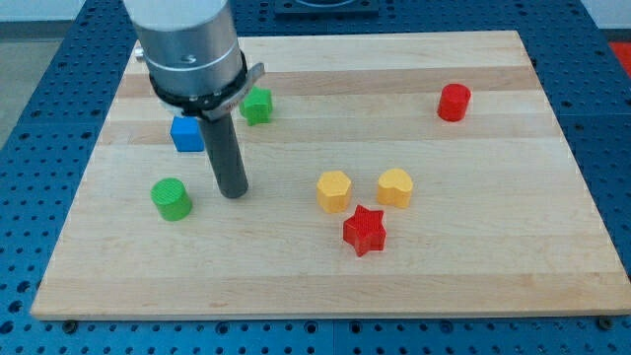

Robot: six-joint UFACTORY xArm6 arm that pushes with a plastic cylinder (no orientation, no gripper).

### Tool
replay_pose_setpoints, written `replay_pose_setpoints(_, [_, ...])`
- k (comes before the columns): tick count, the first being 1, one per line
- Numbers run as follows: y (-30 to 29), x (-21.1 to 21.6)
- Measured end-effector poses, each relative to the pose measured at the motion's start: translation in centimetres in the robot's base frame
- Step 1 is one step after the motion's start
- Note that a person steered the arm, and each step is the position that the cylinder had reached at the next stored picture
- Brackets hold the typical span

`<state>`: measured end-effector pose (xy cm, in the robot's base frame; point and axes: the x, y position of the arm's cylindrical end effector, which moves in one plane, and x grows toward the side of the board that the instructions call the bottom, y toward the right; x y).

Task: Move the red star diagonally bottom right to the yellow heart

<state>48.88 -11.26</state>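
The red star (364,230) lies on the wooden board (473,266), just below and between the yellow hexagon (333,191) and the yellow heart (394,187). The star sits below and to the left of the heart, close to both yellow blocks. My tip (235,193) rests on the board well to the left of the star, between the green cylinder (172,198) and the yellow hexagon. It touches no block.
A blue cube (186,134) sits at the upper left, partly behind the rod. A green star-like block (257,106) lies to the rod's right at the top. A red cylinder (454,102) stands at the upper right.
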Motion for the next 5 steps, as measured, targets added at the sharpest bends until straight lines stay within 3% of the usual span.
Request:
replay_pose_setpoints(2, [3.2,4.3])
replay_pose_setpoints(5, [10.9,5.3])
